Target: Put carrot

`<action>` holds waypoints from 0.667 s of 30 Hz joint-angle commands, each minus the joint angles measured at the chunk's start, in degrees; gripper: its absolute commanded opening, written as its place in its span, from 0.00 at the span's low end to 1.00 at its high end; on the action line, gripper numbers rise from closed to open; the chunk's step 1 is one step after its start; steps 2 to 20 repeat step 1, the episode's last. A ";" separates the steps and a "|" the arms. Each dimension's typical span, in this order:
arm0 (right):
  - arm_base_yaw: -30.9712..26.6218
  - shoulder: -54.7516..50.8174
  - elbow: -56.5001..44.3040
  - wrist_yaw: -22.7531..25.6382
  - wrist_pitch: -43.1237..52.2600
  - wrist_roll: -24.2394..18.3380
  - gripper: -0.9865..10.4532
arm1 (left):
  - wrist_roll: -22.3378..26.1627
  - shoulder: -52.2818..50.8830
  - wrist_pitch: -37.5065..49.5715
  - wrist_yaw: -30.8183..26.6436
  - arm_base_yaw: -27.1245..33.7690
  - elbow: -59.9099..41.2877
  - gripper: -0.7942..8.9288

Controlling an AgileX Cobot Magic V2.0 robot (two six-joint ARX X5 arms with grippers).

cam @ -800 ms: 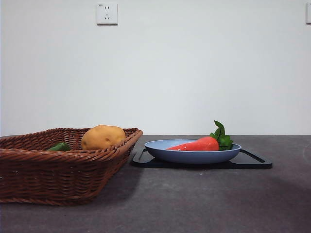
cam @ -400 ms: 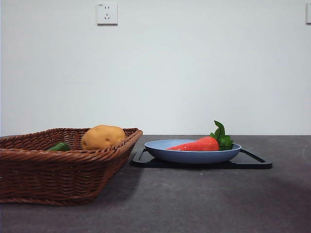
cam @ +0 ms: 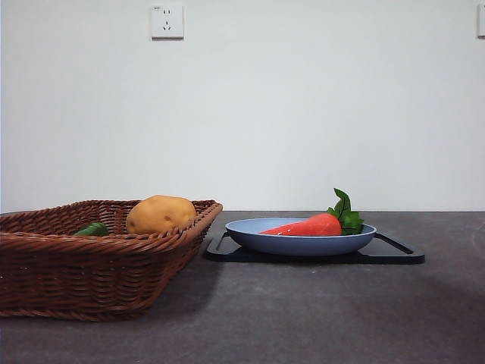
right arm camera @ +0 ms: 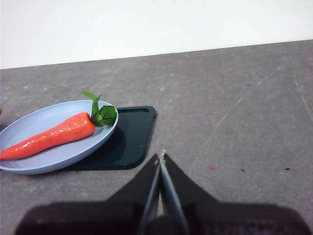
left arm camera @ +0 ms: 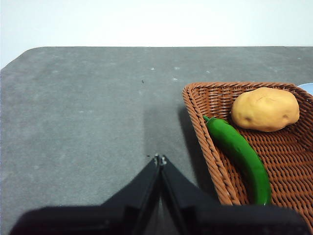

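Note:
The red-orange carrot (cam: 307, 226) with green leaves lies in a light blue plate (cam: 303, 244) on a black tray (cam: 394, 254). It also shows in the right wrist view (right arm camera: 49, 137), on the plate (right arm camera: 29, 166). My right gripper (right arm camera: 161, 155) is shut and empty, apart from the tray and beside it over bare table. My left gripper (left arm camera: 160, 159) is shut and empty over bare table just outside the wicker basket (left arm camera: 195, 105). Neither gripper shows in the front view.
The brown wicker basket (cam: 91, 273) stands at the left and holds a yellow-brown potato (cam: 160, 214) and a green pepper (cam: 92, 229); both also show in the left wrist view, potato (left arm camera: 265, 109), pepper (left arm camera: 239, 154). A wall with a socket (cam: 167, 21) is behind.

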 commanded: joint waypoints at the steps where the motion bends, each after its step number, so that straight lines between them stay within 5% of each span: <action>1: 0.02 -0.13 -0.22 0.20 0.57 0.48 0.09 | 0.20 -0.20 0.28 0.02 0.17 -0.63 0.09; 20: 0.02 -0.13 -0.22 0.20 0.57 0.48 0.09 | 0.20 -0.20 0.28 0.02 0.17 -0.63 0.09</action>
